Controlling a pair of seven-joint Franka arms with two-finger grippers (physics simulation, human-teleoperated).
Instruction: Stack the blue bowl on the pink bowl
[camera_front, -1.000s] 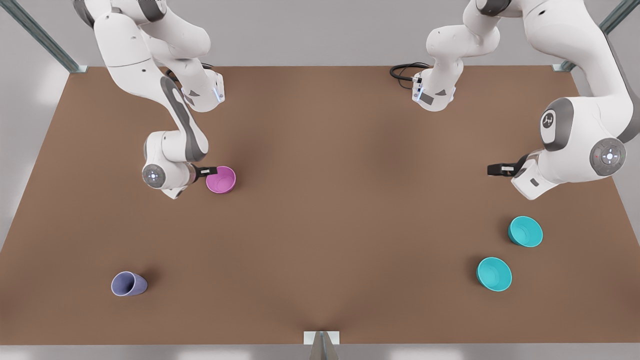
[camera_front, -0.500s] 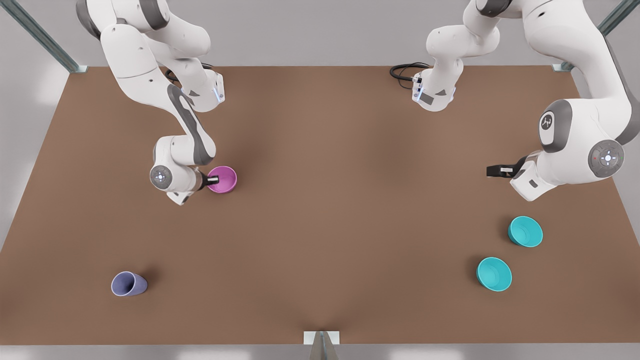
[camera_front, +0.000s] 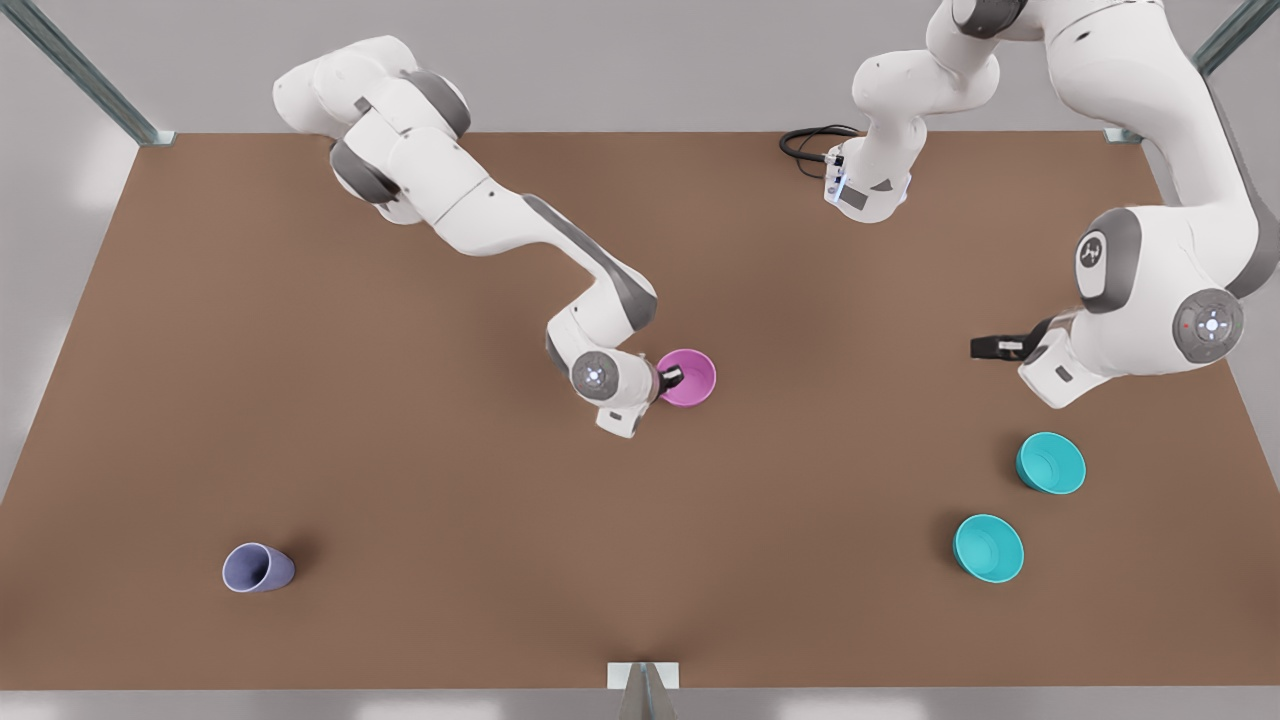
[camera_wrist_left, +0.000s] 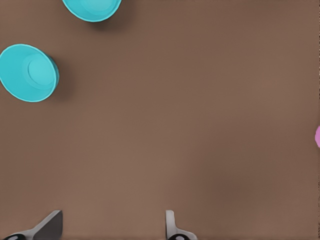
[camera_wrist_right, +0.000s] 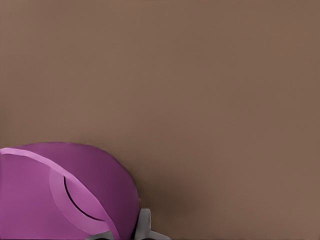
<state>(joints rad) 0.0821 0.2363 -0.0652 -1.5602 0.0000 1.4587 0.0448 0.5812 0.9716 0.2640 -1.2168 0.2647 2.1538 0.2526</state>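
Observation:
The pink bowl (camera_front: 692, 376) is near the table's middle, with my right gripper (camera_front: 672, 378) shut on its rim on the side toward the front view's left. In the right wrist view the pink bowl (camera_wrist_right: 60, 195) looms large, its wall pinched in my right gripper (camera_wrist_right: 122, 234). Two alike blue bowls (camera_front: 1051, 463) (camera_front: 988, 548) stand upright at the front view's right. My left gripper (camera_front: 992, 346) hovers open behind them, holding nothing. The left wrist view has both blue bowls (camera_wrist_left: 27, 72) (camera_wrist_left: 92, 7) ahead of my left gripper (camera_wrist_left: 110, 227), whose fingertips (camera_wrist_left: 50, 226) stand far apart.
A lavender-blue cup (camera_front: 257, 568) stands upright at the front view's near left. A black cable (camera_front: 810, 140) loops at the far edge by an arm base. A metal bracket (camera_front: 643, 676) sits at the near edge of the brown table (camera_front: 640, 560).
My right gripper closed on the pink bowl's rim and carried it from the front view's left to near the table's middle. My left arm barely shifted.

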